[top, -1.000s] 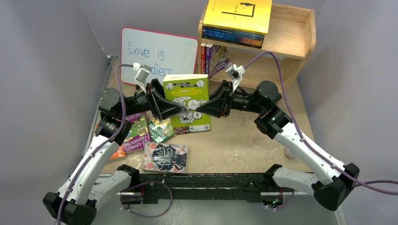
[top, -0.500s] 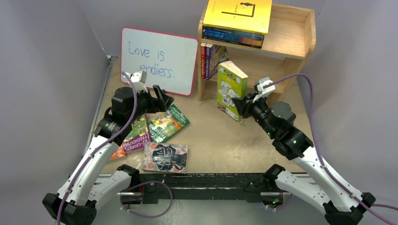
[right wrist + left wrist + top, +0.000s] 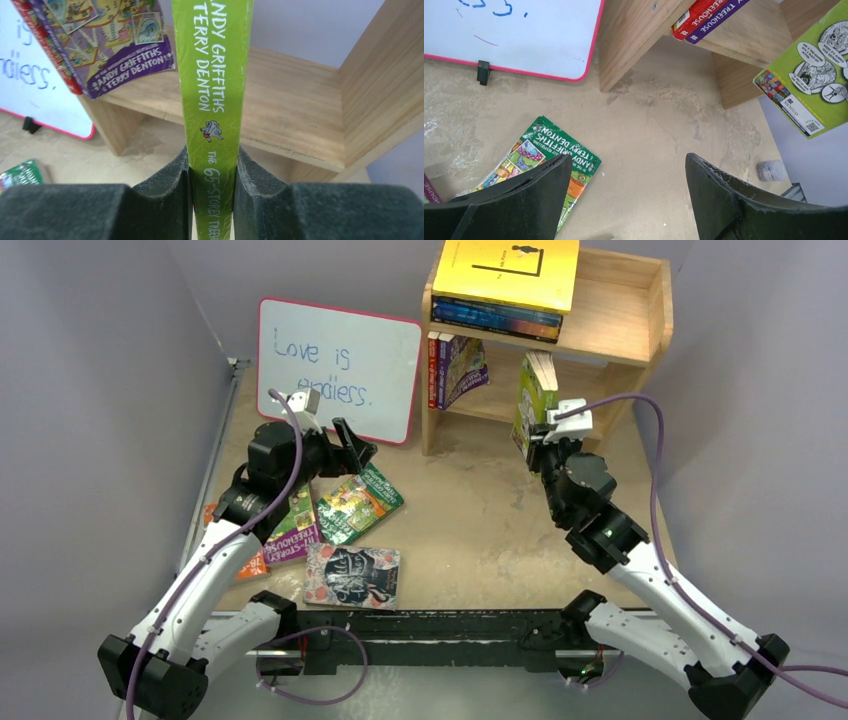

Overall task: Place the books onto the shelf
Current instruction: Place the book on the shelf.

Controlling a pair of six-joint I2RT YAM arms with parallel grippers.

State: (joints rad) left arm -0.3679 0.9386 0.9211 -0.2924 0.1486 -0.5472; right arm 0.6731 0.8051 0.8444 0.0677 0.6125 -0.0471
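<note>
Right gripper (image 3: 212,190): clamped on the spine of the lime-green book (image 3: 533,400), holding it upright at the front of the shelf's lower tier, toward its right side.
Left gripper (image 3: 629,192): jaws wide apart and holding nothing, hanging above the tabletop near its left edge, over the loose books.
Shelf (image 3: 640,325): wooden, at the far right corner of the tabletop; a yellow book (image 3: 508,270) lies flat on a dark blue book (image 3: 495,318) on the top tier.
Lower tier: a red book (image 3: 696,15) and a purple book (image 3: 462,365) lean at its left end.
Loose books: a dark green book (image 3: 358,502), a floral book (image 3: 352,575) and another purple-and-green book (image 3: 290,530) lie flat near the left edge.
Whiteboard (image 3: 335,365): pink-edged, standing at the far edge, left of the shelf.
</note>
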